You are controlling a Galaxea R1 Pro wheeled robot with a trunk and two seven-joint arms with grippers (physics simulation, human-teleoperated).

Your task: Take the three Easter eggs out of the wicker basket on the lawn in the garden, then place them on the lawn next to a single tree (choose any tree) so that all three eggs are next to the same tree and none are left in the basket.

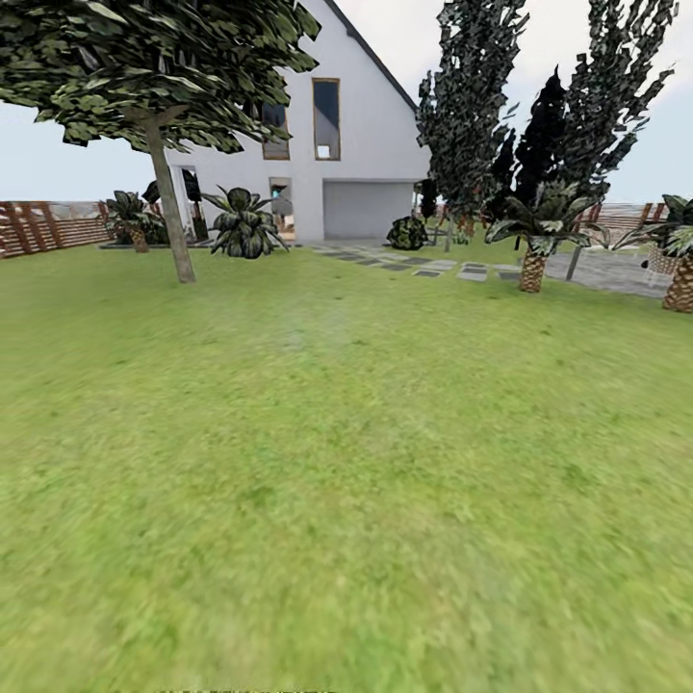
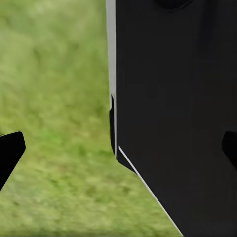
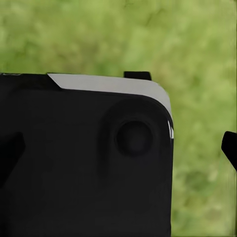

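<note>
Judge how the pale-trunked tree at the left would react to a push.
Probably rigid: the tree has a solid, slightly leaning trunk planted in the lawn. Unlikely to tip or roll; its broad crown might sway.

I'm seeing my robot's matte black body panel [image 2: 173,113] edged with a thin white trim line, a round recessed boss [image 3: 134,137], and black fingertips [image 2: 10,150].

Edges, blur and blocked sightlines in the garden

From the head view we see the tree [image 1: 171,207] losing its crown past the top and left edges, and a palm [image 1: 680,269] at far right sliced by the frame. In the wrist views the lawn [image 2: 54,98] is a soft blur; dark robot bodywork [image 2: 177,118] blocks much of it, and each claw's fingertips [image 2: 10,153] barely enter at the edges.
</note>
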